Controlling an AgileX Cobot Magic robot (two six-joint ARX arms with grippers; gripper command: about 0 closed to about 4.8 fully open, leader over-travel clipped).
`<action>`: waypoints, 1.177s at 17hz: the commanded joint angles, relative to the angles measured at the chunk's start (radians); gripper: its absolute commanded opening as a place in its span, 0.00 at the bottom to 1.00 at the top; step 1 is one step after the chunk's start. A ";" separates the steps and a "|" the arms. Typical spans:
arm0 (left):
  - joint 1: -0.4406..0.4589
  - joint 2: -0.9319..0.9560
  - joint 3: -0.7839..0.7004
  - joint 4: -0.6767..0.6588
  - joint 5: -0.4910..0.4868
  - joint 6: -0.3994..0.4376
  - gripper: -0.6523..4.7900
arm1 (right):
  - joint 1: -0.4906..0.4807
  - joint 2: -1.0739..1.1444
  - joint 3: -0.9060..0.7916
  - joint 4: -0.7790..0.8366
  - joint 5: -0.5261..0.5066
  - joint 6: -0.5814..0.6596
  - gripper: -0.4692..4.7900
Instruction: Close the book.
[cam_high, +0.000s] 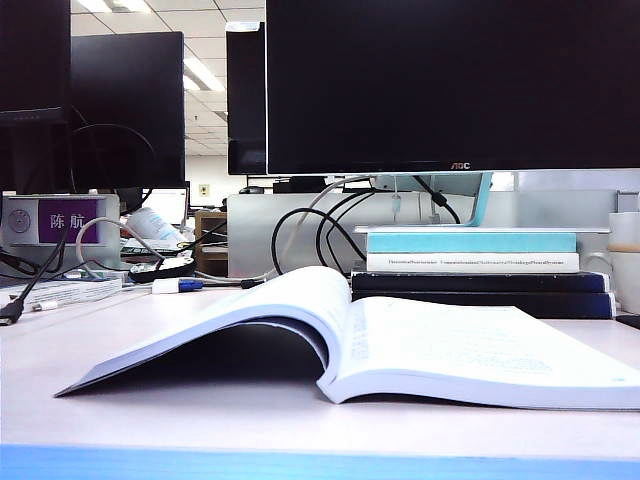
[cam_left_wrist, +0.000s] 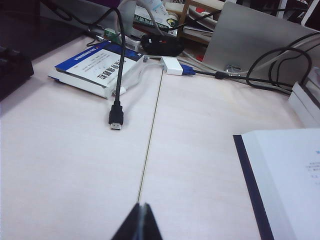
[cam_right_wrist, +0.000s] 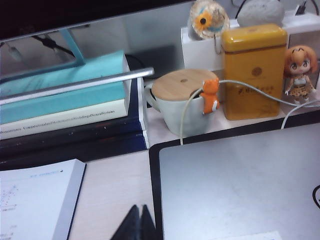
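The book (cam_high: 420, 345) lies open on the pale desk, white text pages up; its left half arches over the desk with a dark cover edge showing. Neither gripper shows in the exterior view. My left gripper (cam_left_wrist: 141, 206) hangs shut and empty over bare desk, with the book's dark-edged left page (cam_left_wrist: 285, 175) off to one side. My right gripper (cam_right_wrist: 139, 208) is shut too, holding nothing, above the strip of desk between the book's right page (cam_right_wrist: 35, 205) and a grey mat (cam_right_wrist: 240, 185).
Behind the book stands a stack of teal, white and navy books (cam_high: 470, 265) under a black monitor (cam_high: 450, 85). A lidded mug (cam_right_wrist: 177, 107), yellow tin (cam_right_wrist: 255, 70) and figurine (cam_right_wrist: 300, 75) sit beyond the mat. A loose black cable plug (cam_left_wrist: 116, 120) and a blue-white booklet (cam_left_wrist: 97, 67) lie left.
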 joint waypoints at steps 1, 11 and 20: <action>0.001 -0.003 0.002 0.010 0.001 0.001 0.11 | 0.000 -0.002 0.002 0.017 0.000 0.005 0.09; 0.001 -0.001 0.104 -0.018 0.080 -0.043 0.11 | 0.001 -0.001 0.116 -0.030 -0.130 0.106 0.09; 0.000 0.267 0.437 -0.087 0.156 0.016 0.11 | 0.001 0.237 0.437 -0.140 -0.222 0.021 0.09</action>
